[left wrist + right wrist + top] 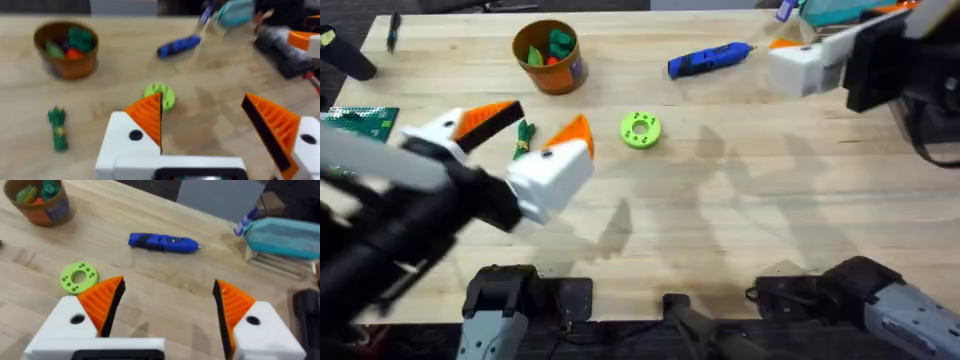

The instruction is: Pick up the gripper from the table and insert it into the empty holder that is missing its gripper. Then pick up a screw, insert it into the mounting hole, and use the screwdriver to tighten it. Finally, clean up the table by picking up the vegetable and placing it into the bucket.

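At left-centre of the overhead view the left gripper (525, 142) hung with fingers apart over the vegetable (524, 137). The bucket (550, 57) stood above; the screwdriver (708, 59) lay upper centre-right. The right gripper (167, 305) gaped at upper right.

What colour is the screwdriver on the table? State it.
Bright blue with a dark band on its body; the screwdriver shows best in the right wrist view.

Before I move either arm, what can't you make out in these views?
Overhead: the left arm hides the table's lower-left part; the left claw overlaps the vegetable's lower end.
Overhead: the screwdriver's tip is too small to judge.
Left wrist: the bucket's toy pieces are blurred.
Right wrist: the teal pouch is cut by the edge.
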